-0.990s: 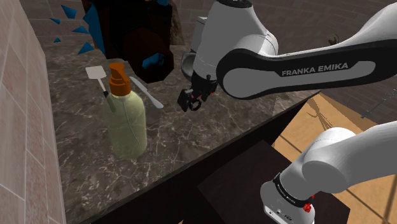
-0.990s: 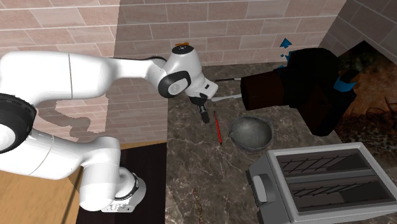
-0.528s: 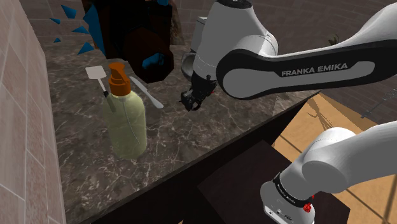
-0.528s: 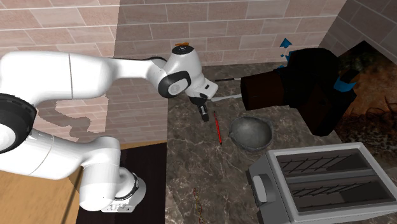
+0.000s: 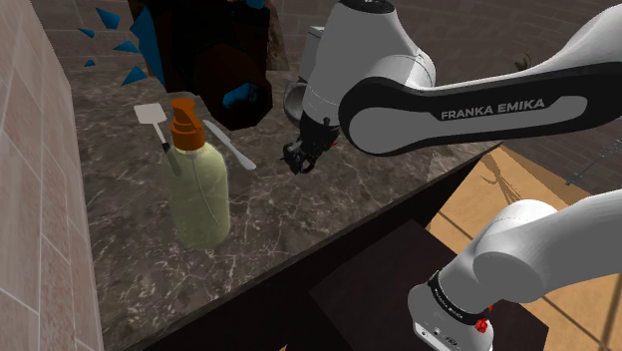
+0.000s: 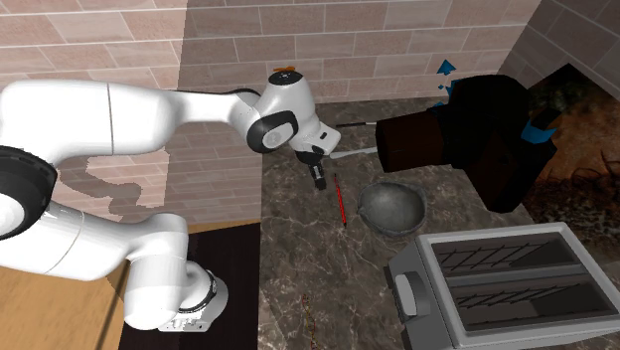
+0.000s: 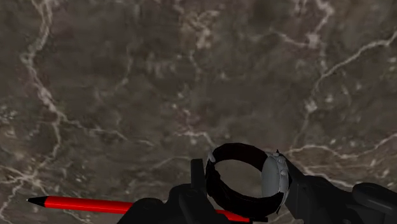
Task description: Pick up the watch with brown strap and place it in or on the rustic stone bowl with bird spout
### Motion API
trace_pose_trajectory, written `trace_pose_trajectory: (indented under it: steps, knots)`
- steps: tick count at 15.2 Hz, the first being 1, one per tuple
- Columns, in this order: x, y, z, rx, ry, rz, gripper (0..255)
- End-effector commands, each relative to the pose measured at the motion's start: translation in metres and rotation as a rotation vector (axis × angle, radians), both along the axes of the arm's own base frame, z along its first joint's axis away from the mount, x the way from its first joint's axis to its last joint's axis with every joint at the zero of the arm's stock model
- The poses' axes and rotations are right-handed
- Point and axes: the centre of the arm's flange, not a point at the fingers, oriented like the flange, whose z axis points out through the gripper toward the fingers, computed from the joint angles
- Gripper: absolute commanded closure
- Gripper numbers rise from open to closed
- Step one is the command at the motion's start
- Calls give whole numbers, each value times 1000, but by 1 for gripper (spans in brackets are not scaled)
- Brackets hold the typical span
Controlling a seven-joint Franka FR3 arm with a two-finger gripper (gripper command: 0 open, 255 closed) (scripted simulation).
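Marble counter (image 7: 159, 76), watch (image 7: 275, 179) between fingers (image 7: 198, 186).

I see a dark marbled worktop (image 5: 299, 214): pump bottle (image 5: 196, 189) centre-left in the shoulder view; red pencil (image 6: 340, 199), dark bowl (image 6: 392, 207) and toaster (image 6: 497, 273) toward the second exterior view's lower right.

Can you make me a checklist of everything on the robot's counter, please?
Surface: dark marble countertop with pale veins.
Job's things: watch, dark strap and grey case, clasped between the fingers; dark grey bowl, empty.
Clutter: red pencil lying near the bowl; soap bottle with orange pump; white spatula; toaster.
Gripper: gripper shut on the watch.
Cables: a thin line beside the toaster, maybe a cord; cannot tell.
Surroundings: brick wall behind the counter.
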Motion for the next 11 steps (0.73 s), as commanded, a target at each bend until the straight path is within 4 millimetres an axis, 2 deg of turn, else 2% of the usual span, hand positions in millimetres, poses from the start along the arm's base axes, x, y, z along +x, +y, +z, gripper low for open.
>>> trace_pose_trajectory:
  steps: [1, 11]
  knots:
    - [0, 0, 5, 0, 0, 0, 255]
    - [0, 0, 58, 0, 0, 0, 255]
